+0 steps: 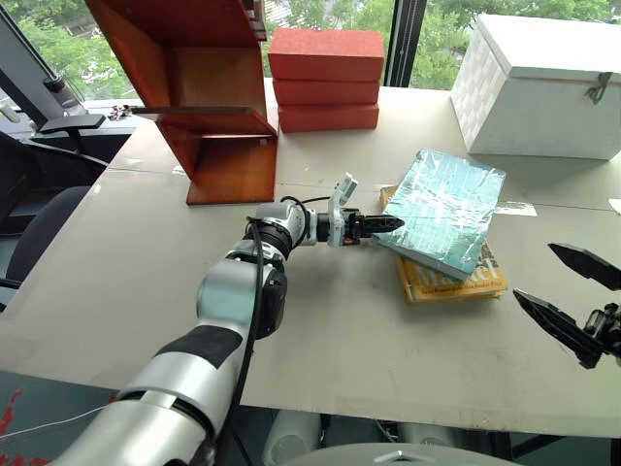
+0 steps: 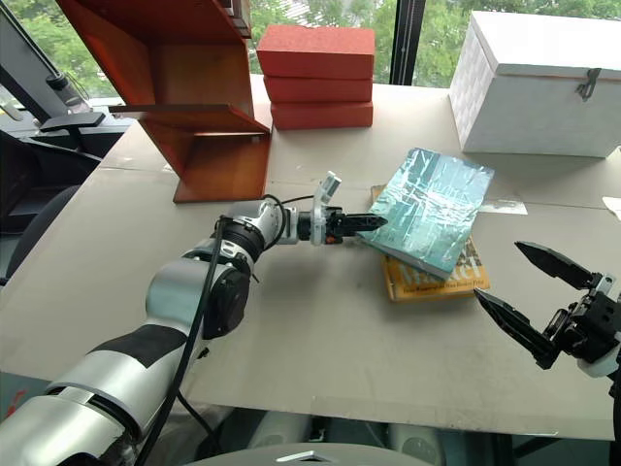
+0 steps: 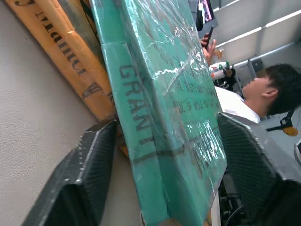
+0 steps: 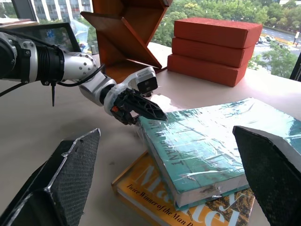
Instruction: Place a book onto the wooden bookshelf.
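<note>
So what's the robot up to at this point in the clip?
The left gripper is at the near corner of the teal book, one finger on each side of its spine edge, but a firm clamp isn't visible yet. The book lies flat on an orange-yellow book on the table. The right gripper hangs open off to the side, holding nothing. The wooden bookshelf stands at the table's far left, with nothing placed on its ledge yet.
</note>
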You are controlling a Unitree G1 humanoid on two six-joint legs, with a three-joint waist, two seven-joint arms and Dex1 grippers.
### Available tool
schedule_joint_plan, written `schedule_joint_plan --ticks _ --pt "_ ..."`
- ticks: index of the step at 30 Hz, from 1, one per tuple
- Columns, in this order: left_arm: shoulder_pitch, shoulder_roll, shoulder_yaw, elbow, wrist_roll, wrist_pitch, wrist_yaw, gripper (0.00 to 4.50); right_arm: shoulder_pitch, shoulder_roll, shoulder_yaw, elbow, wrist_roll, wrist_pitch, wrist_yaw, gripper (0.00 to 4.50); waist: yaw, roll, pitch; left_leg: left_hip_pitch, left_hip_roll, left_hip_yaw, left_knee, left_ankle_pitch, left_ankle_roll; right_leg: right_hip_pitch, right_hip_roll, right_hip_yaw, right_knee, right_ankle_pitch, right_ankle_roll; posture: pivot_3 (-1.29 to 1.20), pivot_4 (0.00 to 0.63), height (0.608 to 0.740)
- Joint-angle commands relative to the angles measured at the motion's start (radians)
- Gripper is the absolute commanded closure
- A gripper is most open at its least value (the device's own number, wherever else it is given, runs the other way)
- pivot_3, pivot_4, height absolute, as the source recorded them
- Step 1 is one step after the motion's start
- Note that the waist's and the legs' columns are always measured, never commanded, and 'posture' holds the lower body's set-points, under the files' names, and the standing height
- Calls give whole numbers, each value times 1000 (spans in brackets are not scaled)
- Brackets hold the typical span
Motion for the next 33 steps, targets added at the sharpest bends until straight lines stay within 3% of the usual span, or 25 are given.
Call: schedule_joint_plan --ticks 1,5,11,14,18,21,23,26,28,33 --pt "-33 -11 65 2 -20 32 38 2931 -7 -5 -10 -25 5 2 -12 0 0 0 0 0 0 0 0 0 0 0 0 0 0 0 0 0 150 740" --pt "-30 -6 79 -3 2 50 28 4451 -7 -2 -15 -28 4 8 -16 0 0 0 0 0 0 0 0 1 -2 0 0 0 0 0 0 0 150 740" --pt "-40 44 92 -50 -16 100 -103 4480 -12 0 -19 -24 6 9 -21 0 -2 0 0 0 0 1 0 2 -3 0 0 1 1 0 0 0 150 740" --pt "-32 70 65 -148 -15 31 -199 4480 -30 -5 -18 -9 11 12 -25 0 -3 0 0 0 0 2 0 2 -4 -1 0 2 2 0 0 0 150 740" --pt "43 81 39 -504 -35 -124 -187 4480 -97 -19 -22 36 26 17 -33 0 -1 0 0 0 0 3 0 3 -5 -2 0 3 3 0 0 0 150 740" --pt "88 91 33 -809 -23 -265 -82 4480 -163 -25 -16 77 36 16 -36 0 0 0 0 -1 0 3 0 3 -5 -2 -3 4 3 0 0 0 150 740" --pt "112 123 -6 -953 40 -413 -27 4480 -203 -22 -10 104 42 14 -32 0 0 0 0 -2 0 3 1 3 -5 -3 -5 5 2 0 0 0 150 740" --pt "136 241 -101 -1049 251 -826 52 4480 -284 -15 16 146 52 9 -34 0 -3 1 0 -1 0 3 0 3 -5 -3 -5 6 2 0 0 0 150 740" --pt "136 284 -118 -1063 294 -930 102 4480 -317 -12 25 163 56 10 -32 0 0 2 -1 1 0 4 -1 3 -6 -3 -5 8 3 1 0 0 150 740" --pt "138 496 -137 -1076 525 -1141 282 4480 -411 -27 56 224 84 31 6 0 -2 2 -1 1 -1 5 1 3 -5 -3 -3 6 5 1 0 0 150 740"
